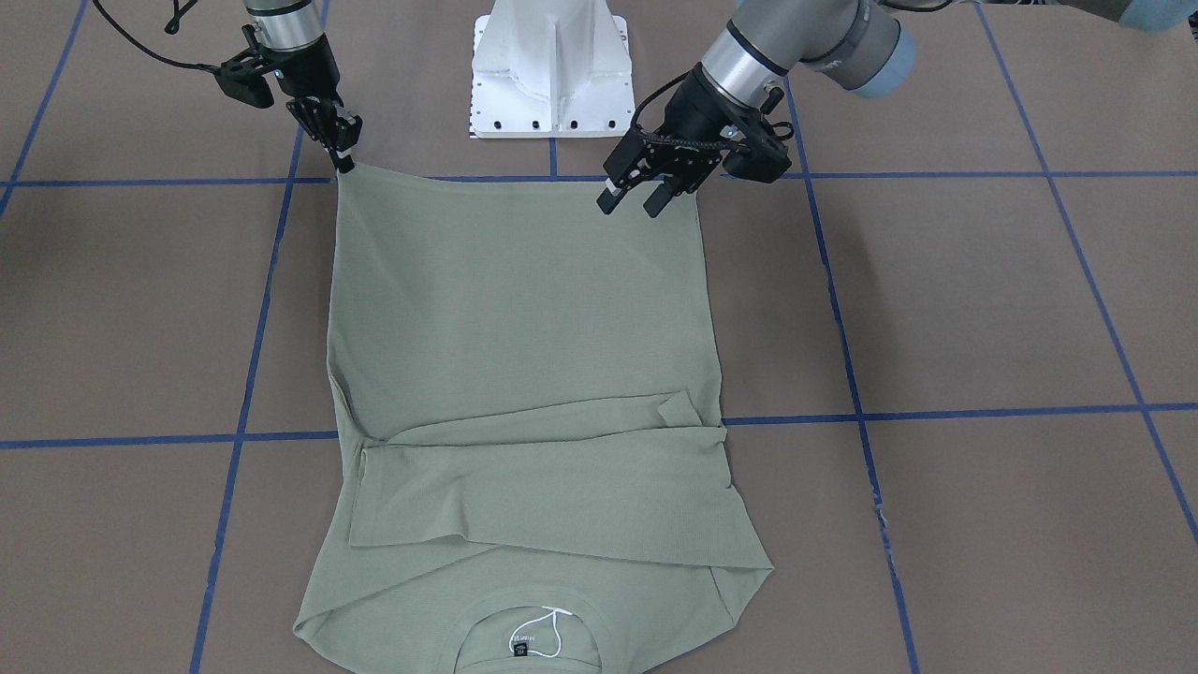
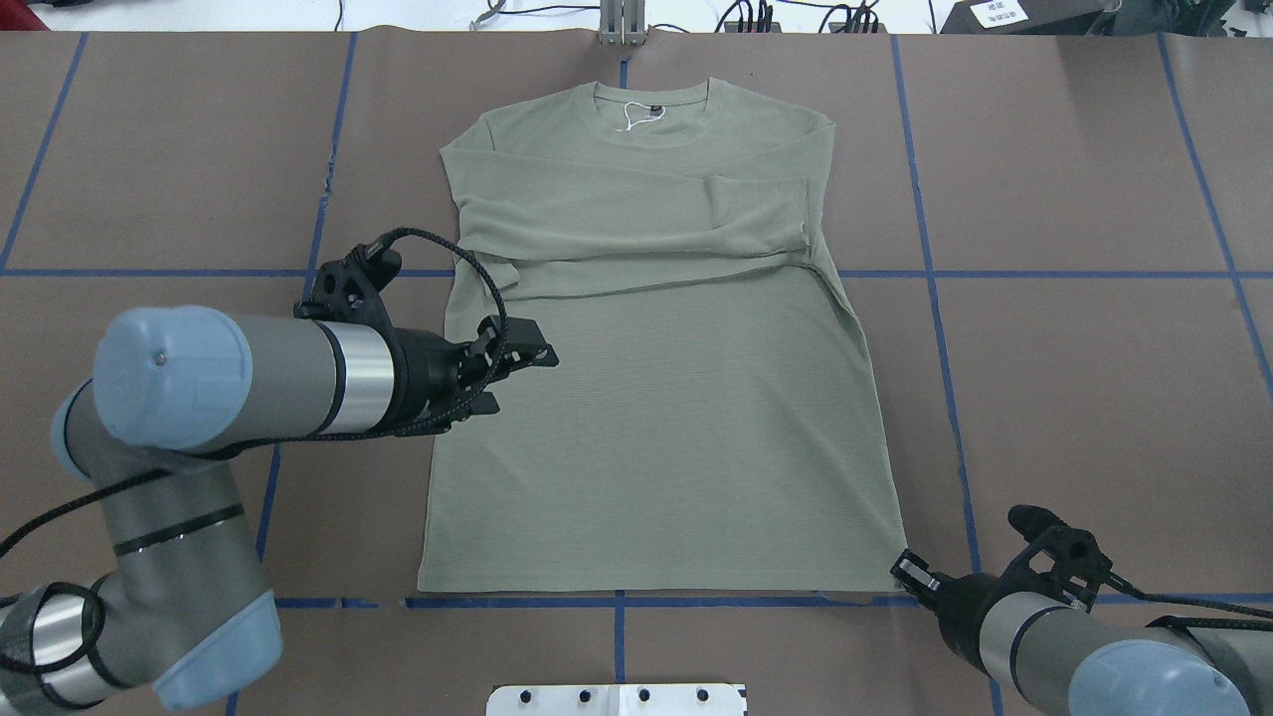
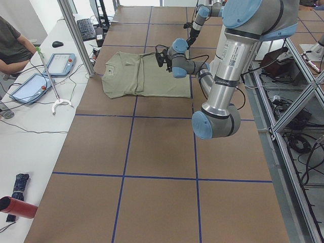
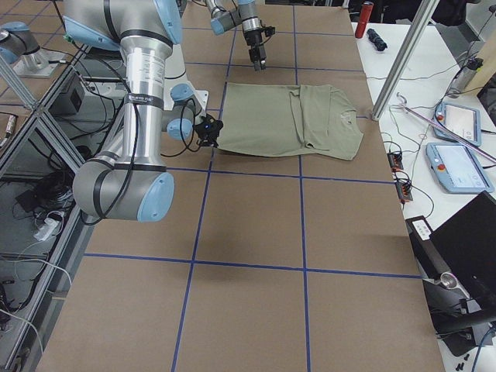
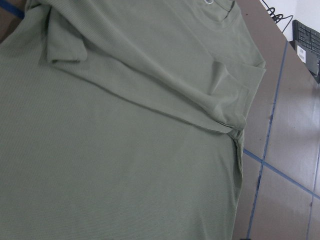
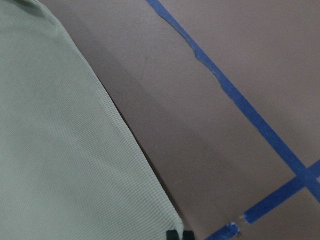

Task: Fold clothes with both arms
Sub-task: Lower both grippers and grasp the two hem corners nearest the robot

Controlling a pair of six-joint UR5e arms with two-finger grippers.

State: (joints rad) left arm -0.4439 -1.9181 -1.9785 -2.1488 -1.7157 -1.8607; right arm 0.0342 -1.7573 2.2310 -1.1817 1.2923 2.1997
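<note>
The sage-green shirt [image 1: 524,328] lies flat on the brown table, both sleeves folded across the chest, neck with dark label [image 1: 519,644] and white string tag [image 1: 552,622] away from the robot. It also shows in the overhead view [image 2: 656,418]. My left gripper [image 1: 633,201] is open and empty, hovering over the shirt's left side near the hem [image 2: 532,356]. My right gripper [image 1: 344,161] is shut on the right hem corner, low at the table [image 2: 907,569]. In the right wrist view the fingertips [image 6: 172,234] pinch the shirt's corner [image 6: 60,150].
The white pedestal base [image 1: 550,70] stands just behind the hem. Blue tape lines [image 1: 936,412] grid the table. A side table with tablets [image 3: 63,63] and a seated person [image 3: 12,45] lies beyond the shirt's neck end.
</note>
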